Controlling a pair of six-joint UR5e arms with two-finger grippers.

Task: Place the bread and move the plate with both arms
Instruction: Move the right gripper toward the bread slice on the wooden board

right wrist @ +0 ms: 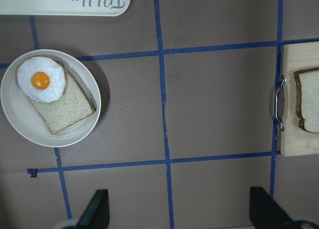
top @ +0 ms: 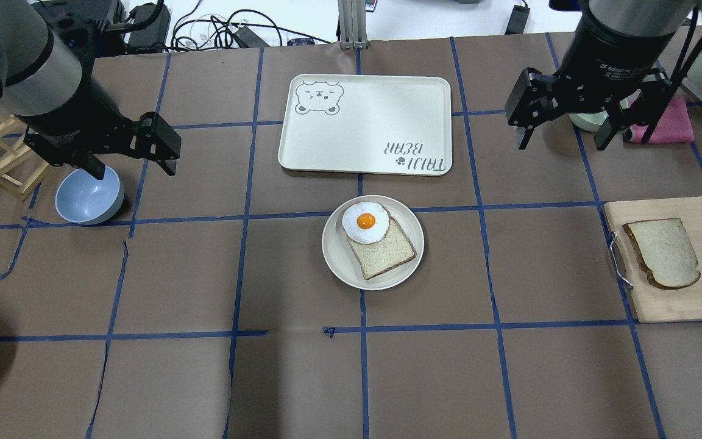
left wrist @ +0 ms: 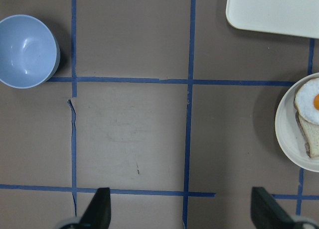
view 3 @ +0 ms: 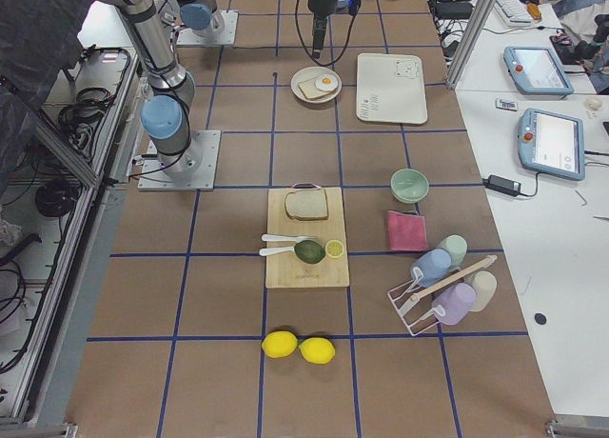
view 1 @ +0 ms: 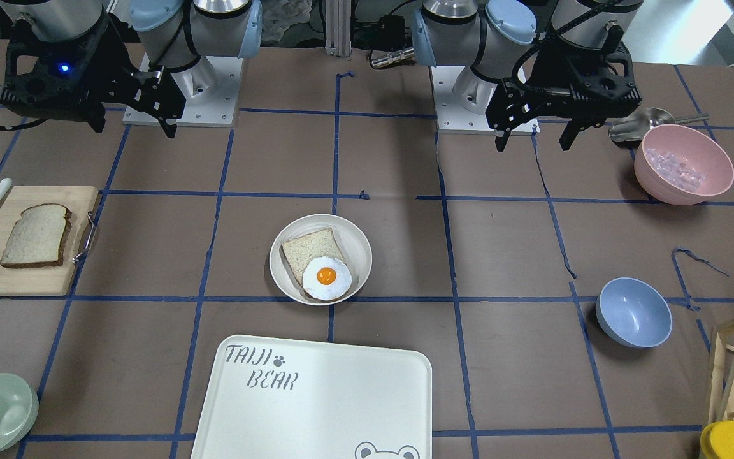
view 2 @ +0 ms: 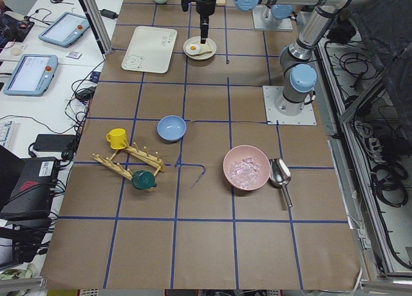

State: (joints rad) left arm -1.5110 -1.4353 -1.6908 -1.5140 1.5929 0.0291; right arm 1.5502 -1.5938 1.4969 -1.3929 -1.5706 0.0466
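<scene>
The square-ish slice of pale speckled bread with a dark brown crust (top: 662,253) lies flat on the light wooden cutting board (top: 680,305) at the robot's right end of the brown table (top: 205,378). It sits nearer the robot and further right than the black two-finger right claw (top: 561,143), which hangs above the table with fingers apart and empty. The left claw (top: 134,171), likewise apart and empty, is well off across the round cream-white plate (top: 336,262) at the table's middle, so I judge the pick falls to the right arm.
</scene>
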